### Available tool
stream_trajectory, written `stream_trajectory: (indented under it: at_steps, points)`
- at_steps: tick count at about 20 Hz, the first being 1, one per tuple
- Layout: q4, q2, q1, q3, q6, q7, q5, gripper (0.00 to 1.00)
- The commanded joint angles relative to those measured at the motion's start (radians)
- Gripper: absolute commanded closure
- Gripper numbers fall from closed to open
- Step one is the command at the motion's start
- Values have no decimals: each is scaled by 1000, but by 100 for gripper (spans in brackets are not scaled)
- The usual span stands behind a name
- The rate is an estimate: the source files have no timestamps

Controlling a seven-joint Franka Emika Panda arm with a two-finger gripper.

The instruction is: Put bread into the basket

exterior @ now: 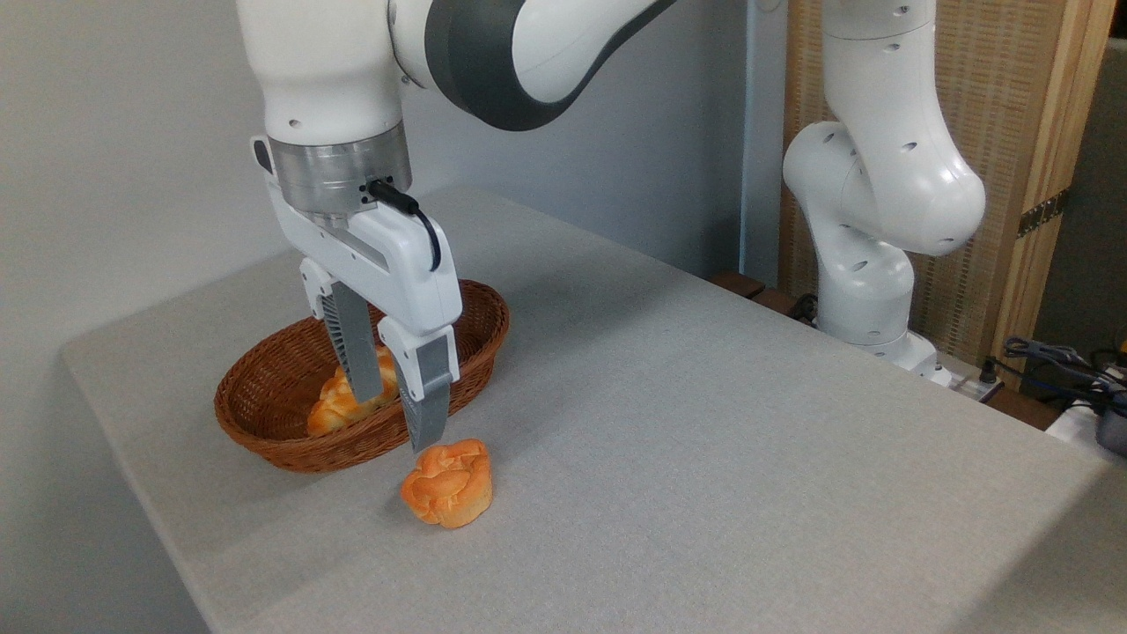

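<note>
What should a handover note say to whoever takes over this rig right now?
Gripper: open, empty, pointing down over the near rim of the basket, just above and left of the bun.
Bun: on the table, outside the basket, close to its near rim, not gripped.
Basket: holds a paler braided loaf.
Done: nothing for the bun yet.
Left: grasp the bun, lift it, and release it in the basket.

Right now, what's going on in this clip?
A Franka arm has its pincer open and empty, fingers pointing down, between the wicker basket and the round orange bun. The bun sits on the grey table just outside the basket's near rim, ungrasped. A paler braided bread already lies in the basket. So the bun is not yet in the basket.
</note>
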Motion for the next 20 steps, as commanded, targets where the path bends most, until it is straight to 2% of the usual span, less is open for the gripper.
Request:
stream_trajectory:
  at_steps: [1, 7, 11, 17, 20]
  points:
    - [-92, -28, -6, 3, 9, 5, -12, 0]
    - [-186, -28, -14, -2, 69, 10, -12, 0]
    - [-236, -24, -17, -37, 126, 12, -17, 0]
    - [-253, -16, -17, -38, 128, 15, -21, 0]
    - [-261, -5, -14, -37, 129, 56, -15, 0]
